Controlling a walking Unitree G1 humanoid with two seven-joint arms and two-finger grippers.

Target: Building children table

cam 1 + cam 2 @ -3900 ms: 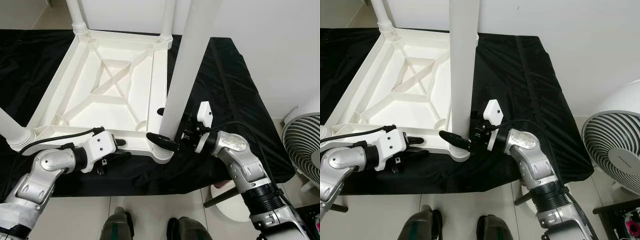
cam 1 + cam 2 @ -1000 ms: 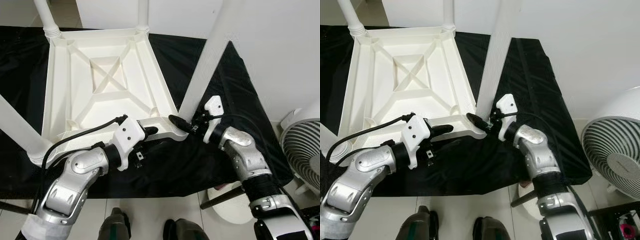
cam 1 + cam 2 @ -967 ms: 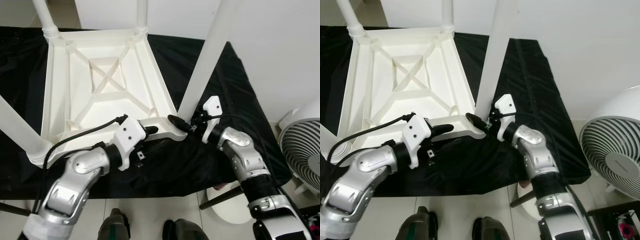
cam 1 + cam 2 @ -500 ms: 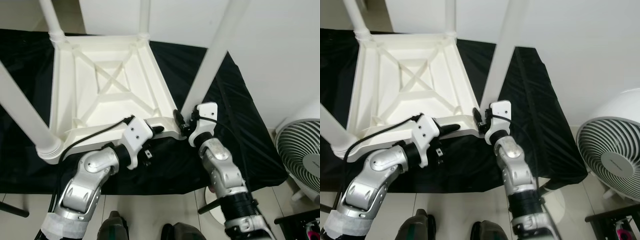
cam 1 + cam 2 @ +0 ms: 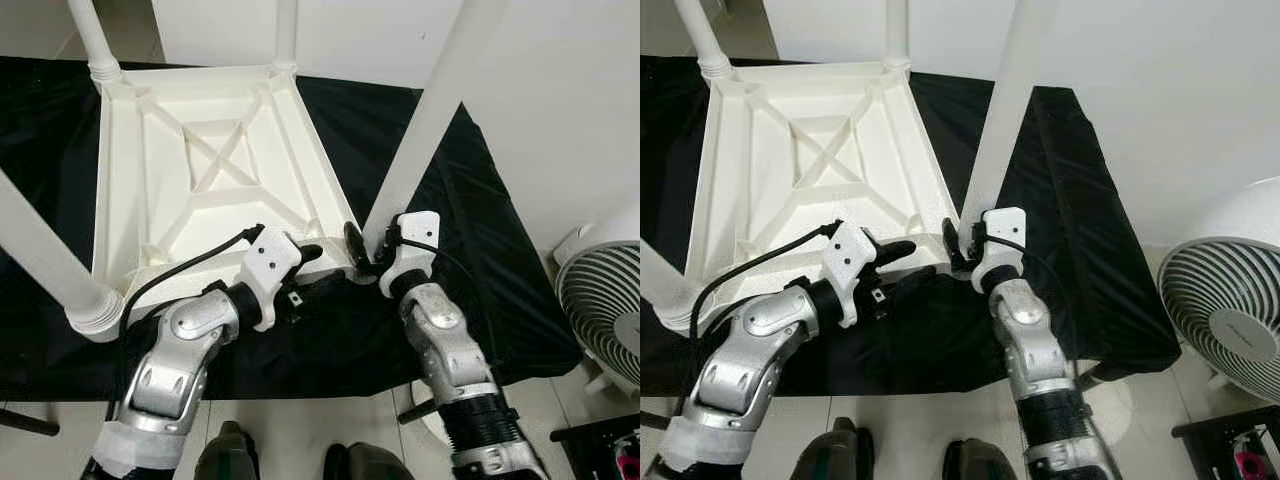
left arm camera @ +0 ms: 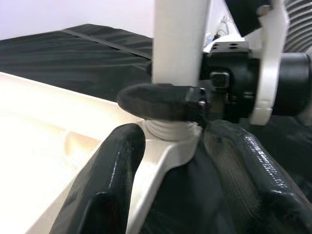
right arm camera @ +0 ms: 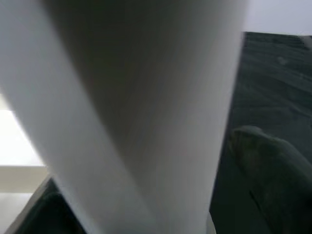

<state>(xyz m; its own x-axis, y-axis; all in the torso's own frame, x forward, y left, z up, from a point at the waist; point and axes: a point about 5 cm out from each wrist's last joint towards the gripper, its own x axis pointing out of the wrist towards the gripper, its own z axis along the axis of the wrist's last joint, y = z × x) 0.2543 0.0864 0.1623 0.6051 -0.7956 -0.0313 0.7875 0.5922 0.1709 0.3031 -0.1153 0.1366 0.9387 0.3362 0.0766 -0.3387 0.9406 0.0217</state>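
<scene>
A white plastic children's table point(image 5: 200, 170) lies upside down on a black cloth point(image 5: 480, 250), its legs pointing up. The near right leg point(image 5: 420, 130) stands in its corner socket point(image 6: 170, 131). My right gripper point(image 5: 360, 245) is shut around the base of this leg; in the right wrist view the leg point(image 7: 146, 107) sits between its fingers point(image 7: 265, 161). My left gripper point(image 5: 305, 260) is open around the table's near rim just beside that corner. Its two black fingers point(image 6: 107, 185) straddle the rim. Another leg point(image 5: 50, 260) stands at the near left corner.
Two more legs point(image 5: 287, 30) rise at the far corners. A white fan point(image 5: 1230, 320) stands on the floor to the right, beyond the cloth. A white wall runs behind the table. My feet point(image 5: 230, 465) show on the tiled floor at the near edge.
My right arm has swung in from the right until it lies almost under the leg, still holding its base. The left gripper stays at the rim. The table has turned slightly.
</scene>
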